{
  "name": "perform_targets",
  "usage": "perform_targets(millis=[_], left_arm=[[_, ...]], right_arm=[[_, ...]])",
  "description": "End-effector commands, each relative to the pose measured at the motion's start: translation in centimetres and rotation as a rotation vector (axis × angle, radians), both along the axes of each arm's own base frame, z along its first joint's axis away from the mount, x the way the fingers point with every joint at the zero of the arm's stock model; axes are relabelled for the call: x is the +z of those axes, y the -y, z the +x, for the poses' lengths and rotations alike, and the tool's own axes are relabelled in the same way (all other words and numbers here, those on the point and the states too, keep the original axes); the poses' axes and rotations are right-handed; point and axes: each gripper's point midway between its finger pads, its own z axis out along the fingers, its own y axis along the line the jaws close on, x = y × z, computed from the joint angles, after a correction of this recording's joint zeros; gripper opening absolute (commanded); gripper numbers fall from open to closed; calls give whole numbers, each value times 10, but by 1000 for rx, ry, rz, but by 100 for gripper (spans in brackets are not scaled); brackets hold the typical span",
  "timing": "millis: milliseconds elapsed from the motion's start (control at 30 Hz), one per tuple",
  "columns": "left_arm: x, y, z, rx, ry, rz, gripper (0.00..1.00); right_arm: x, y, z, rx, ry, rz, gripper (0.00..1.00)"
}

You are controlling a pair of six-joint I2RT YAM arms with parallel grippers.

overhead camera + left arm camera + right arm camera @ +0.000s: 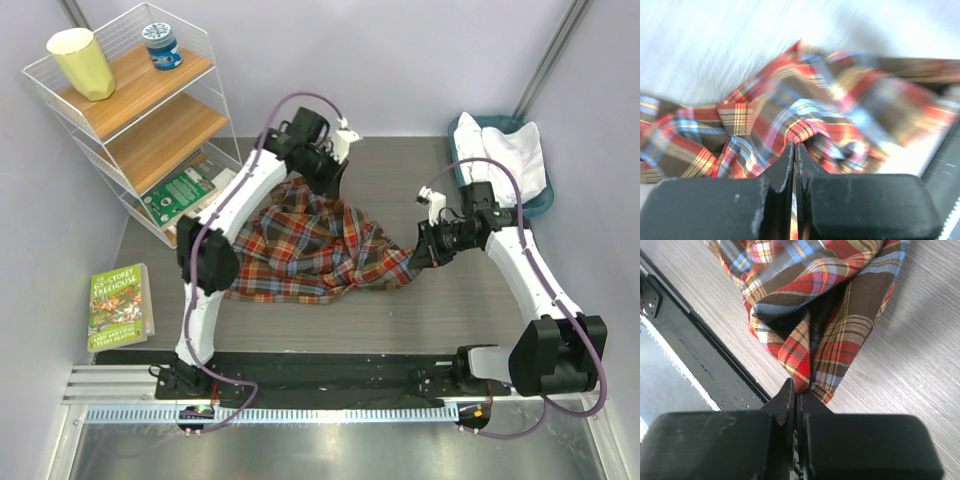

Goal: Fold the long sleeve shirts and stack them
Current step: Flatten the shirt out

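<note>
The plaid flannel shirt [310, 250] lies bunched on the dark table between the arms. My left gripper [322, 178] is shut on its far edge; the left wrist view shows plaid cloth [790, 120] pinched between closed fingers, blurred. My right gripper [420, 252] is shut on the shirt's right end; the right wrist view shows folded plaid cloth [815, 330] gripped at the fingertips above the table. The white shirt [512, 155] lies in the teal basket [470, 130] at the back right.
A white wire shelf [140, 110] with a yellow cup [82, 62], a jar [162, 45] and a green book stands at the back left. Another green book [120, 305] lies at the left. A black rail [330, 375] runs along the near edge.
</note>
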Motion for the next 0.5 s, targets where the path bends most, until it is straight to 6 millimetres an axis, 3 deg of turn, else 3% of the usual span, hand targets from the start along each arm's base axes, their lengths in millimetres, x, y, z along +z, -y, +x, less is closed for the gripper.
perform_targets(millis=[0, 67, 100, 133, 200, 233, 267, 333, 367, 400, 467], left_arm=[[152, -6, -78, -181, 141, -272, 0], [156, -1, -134, -331, 61, -313, 0], [144, -3, -158, -434, 57, -291, 0], [152, -1, -202, -553, 71, -300, 0], [123, -15, -257, -705, 17, -195, 0], [122, -16, -299, -863, 71, -174, 0], [95, -28, -317, -907, 26, -74, 0], [80, -38, -360, -1055, 75, -4, 0], [56, -48, -369, -1087, 58, 70, 2], [45, -50, -359, -1084, 149, 141, 14], [33, -61, -357, -1066, 201, 184, 22]], right_arm=[[-4, 1, 17, -37, 18, 2, 1], [-5, 4, 31, -60, 54, -22, 1], [-8, 5, 37, -79, 44, -27, 1], [-6, 5, 48, -88, 71, -28, 1], [-10, 8, 58, -107, 70, -43, 1], [-15, 8, 66, -116, 63, -44, 1], [-16, 8, 70, -121, 63, -46, 1], [-18, 6, 80, -134, 57, -34, 1], [-17, 6, 82, -138, 57, -30, 1], [-16, 5, 83, -141, 56, -23, 1], [-8, 3, 86, -144, 74, -10, 1]])
